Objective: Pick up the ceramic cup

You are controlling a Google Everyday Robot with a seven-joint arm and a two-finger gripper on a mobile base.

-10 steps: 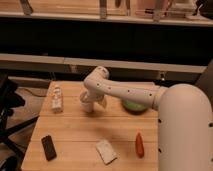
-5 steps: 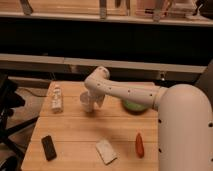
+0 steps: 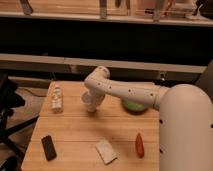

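The ceramic cup [image 3: 90,107] is a small white tumbler standing on the wooden table [image 3: 75,130], left of the middle. My white arm reaches in from the right and bends down over it. The gripper [image 3: 92,101] sits right at the cup's top, shut on the cup. The wrist hides most of the rim and the inside. The cup's base still looks to rest on the table.
A wide green bowl [image 3: 133,106] sits just right of the cup, partly behind my arm. A small pale bottle [image 3: 57,98] stands to the left. Nearer the front lie a black block [image 3: 48,147], a white packet [image 3: 106,151] and a red-orange item [image 3: 139,144]. A dark chair [image 3: 7,115] stands left of the table.
The gripper has closed on the cup while the arm stayed almost in the same place above it. The cup has shifted slightly to the right, but the other objects have not shifted.
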